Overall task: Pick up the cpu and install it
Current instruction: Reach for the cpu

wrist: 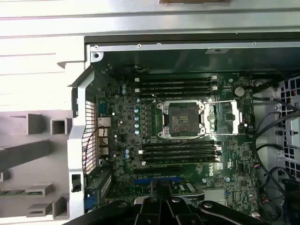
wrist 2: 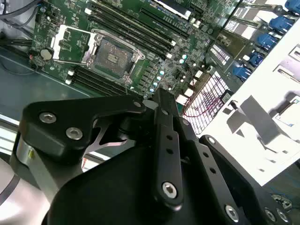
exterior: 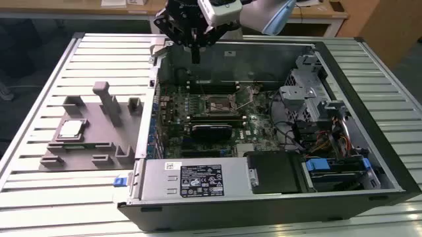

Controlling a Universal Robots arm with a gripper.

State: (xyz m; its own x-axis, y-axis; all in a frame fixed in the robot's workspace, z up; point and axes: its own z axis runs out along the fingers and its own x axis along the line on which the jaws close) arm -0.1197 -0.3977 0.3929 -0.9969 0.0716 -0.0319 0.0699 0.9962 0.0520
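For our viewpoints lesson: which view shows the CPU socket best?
The first wrist view: it looks straight down on the socket, unblocked. The second wrist view shows the socket aslant; the exterior view, far off.

Clearance above the socket [wrist: 180,119] is free: it lies uncovered. Low memory slots [wrist: 178,86] flank it on two sides. A black card [exterior: 211,131] stands just beside it. Drive cage [exterior: 310,94] and cables [exterior: 300,131] rise well apart from it.
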